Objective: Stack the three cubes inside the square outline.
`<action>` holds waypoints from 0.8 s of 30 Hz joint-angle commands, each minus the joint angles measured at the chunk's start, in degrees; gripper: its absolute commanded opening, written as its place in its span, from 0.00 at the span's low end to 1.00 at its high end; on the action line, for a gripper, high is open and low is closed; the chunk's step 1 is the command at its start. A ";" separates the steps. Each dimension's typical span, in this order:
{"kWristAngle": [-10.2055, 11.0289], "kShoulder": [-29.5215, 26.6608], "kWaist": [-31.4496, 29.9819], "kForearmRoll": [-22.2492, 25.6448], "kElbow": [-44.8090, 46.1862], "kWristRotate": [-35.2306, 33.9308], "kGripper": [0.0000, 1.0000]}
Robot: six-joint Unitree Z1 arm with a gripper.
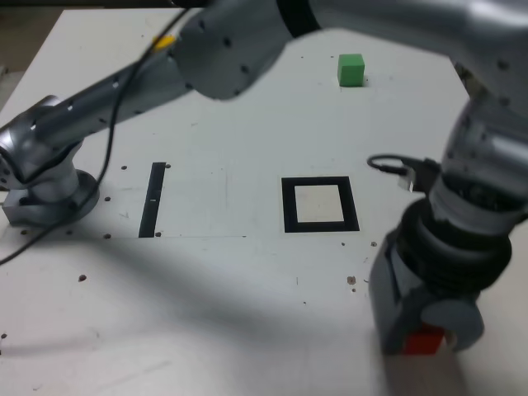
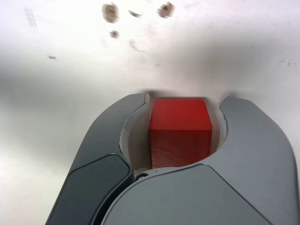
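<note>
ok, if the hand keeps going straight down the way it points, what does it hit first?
The red cube, already between the jaws of the hand. Past it is only the white table; how far the jaws stand off the table is unclear.

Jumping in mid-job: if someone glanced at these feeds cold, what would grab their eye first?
The red cube filling the wrist view, sitting between the gripper jaws on the white table; whether they are pressing on it is unclear. In the exterior view the big grey arm sweeps across the top and down the exterior view's right. Then the black square outline mid-table, nothing in it, and the green cube alone far behind.
</note>
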 commanded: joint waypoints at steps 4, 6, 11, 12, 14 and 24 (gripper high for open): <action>0.35 -4.34 -0.04 0.83 4.12 0.64 0.31; 0.44 -5.81 -0.04 0.81 5.98 0.83 0.31; 0.45 -9.31 0.05 0.77 10.81 1.19 0.32; 0.45 -9.94 0.11 0.76 11.73 1.26 0.32; 0.45 -11.16 0.32 0.74 13.46 1.52 0.32; 0.71 -17.57 2.82 -0.01 21.70 3.87 0.32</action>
